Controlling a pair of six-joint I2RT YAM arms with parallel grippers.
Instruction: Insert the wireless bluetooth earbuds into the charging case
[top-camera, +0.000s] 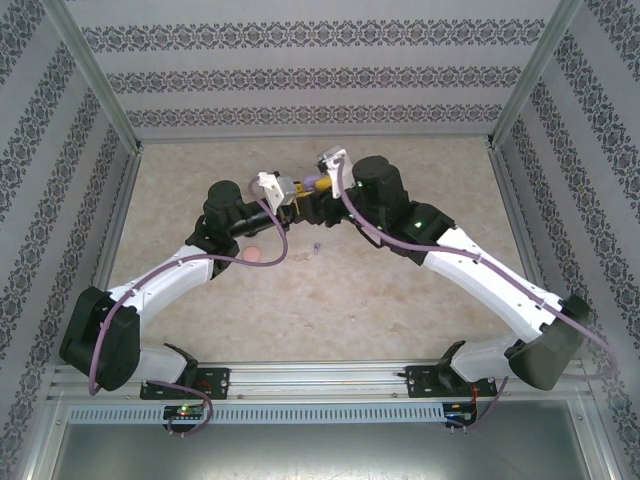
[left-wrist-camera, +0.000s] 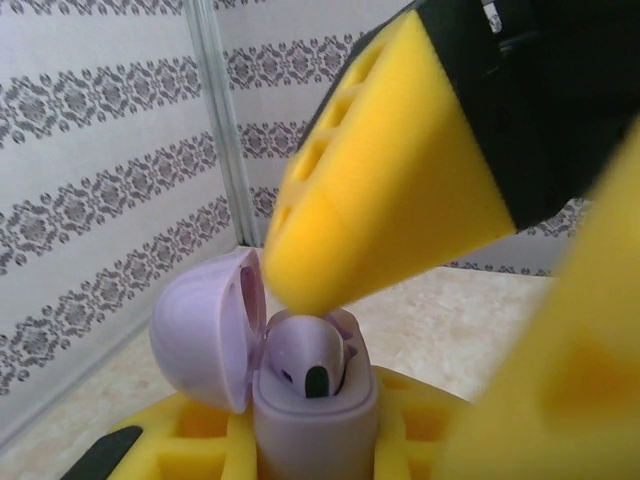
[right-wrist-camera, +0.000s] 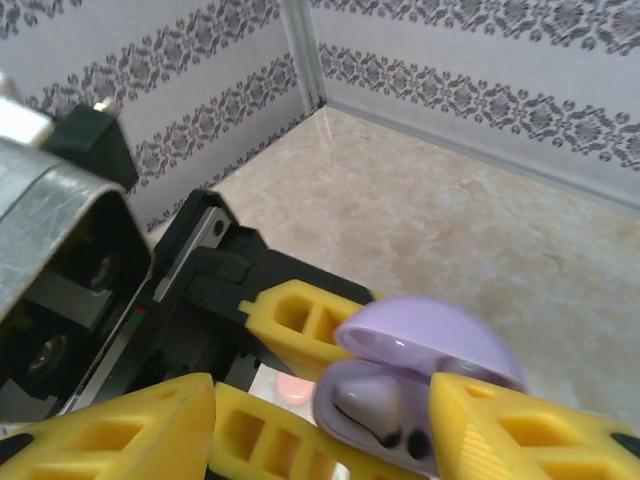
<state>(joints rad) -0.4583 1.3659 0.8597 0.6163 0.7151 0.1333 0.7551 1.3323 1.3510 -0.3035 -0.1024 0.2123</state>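
Purple earbud (left-wrist-camera: 312, 358): seated in the open charging case (left-wrist-camera: 318, 420), rounded head up, with a dark slot facing the left wrist camera. In the right wrist view the well holds pale purple shapes with dark spots. Whether these are one earbud or two cannot be told.

Case position: held above the table (top-camera: 400, 300), at 12 o'clock from the table centre in the top view.

Lid (left-wrist-camera: 205, 335): swung back to 12 o'clock of the case body in the top view and standing roughly upright, its inner edge just beside the earbud.

Left hand (left-wrist-camera: 300, 450): closed on the case body, with a yellow finger on either side.

Right hand (right-wrist-camera: 320, 425): jaws parted, holding nothing. In its own wrist view the fingers stand one on each side of the case. In the left wrist view one yellow fingertip (left-wrist-camera: 300, 285) hangs at 12 o'clock over the earbud, close to the lid rim. Contact cannot be told.

Clearance, top view:
- 6 o'clock of the hands: wide bare table down to the arm bases.
- 12 o'clock: a narrower strip up to the back wall (top-camera: 300, 100).
- 7 o'clock: a pink disc (top-camera: 252, 255) lying just beside the left arm.
- 6 o'clock, near: a small pale purple item (top-camera: 318, 247), too small to identify.
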